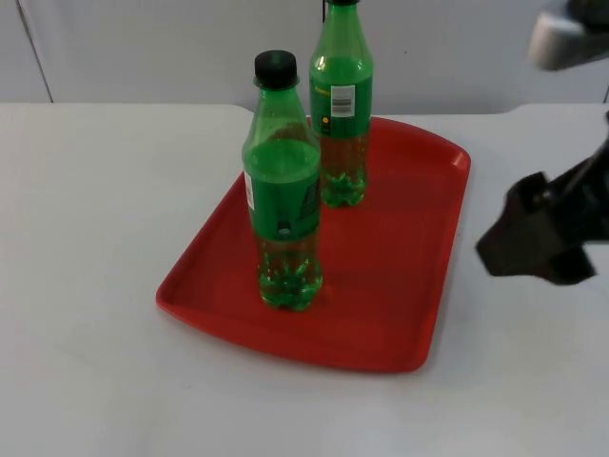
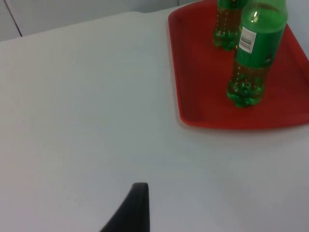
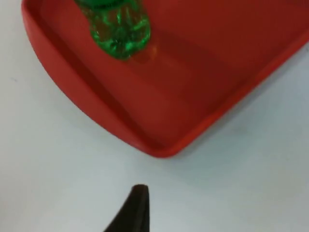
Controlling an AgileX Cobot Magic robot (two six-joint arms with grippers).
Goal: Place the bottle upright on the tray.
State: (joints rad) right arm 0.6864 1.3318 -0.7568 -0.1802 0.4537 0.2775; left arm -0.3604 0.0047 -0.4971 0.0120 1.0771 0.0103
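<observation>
On red tray (image 1: 419,286): upright green black-capped bottle (image 1: 283,190); right end effector (image 1: 533,249) state unclear.

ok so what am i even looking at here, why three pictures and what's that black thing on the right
It is a two-armed robot at a white table. One picture comes from a fixed camera above; the other two come from cameras on each arm's wrist, looking along its gripper. The black shape is the right gripper, hovering beside the red tray and holding nothing. The left gripper waits over bare table, away from the tray. Two green bottles stand upright on the tray: the near bottle with a black cap, and the far bottle behind it.
</observation>
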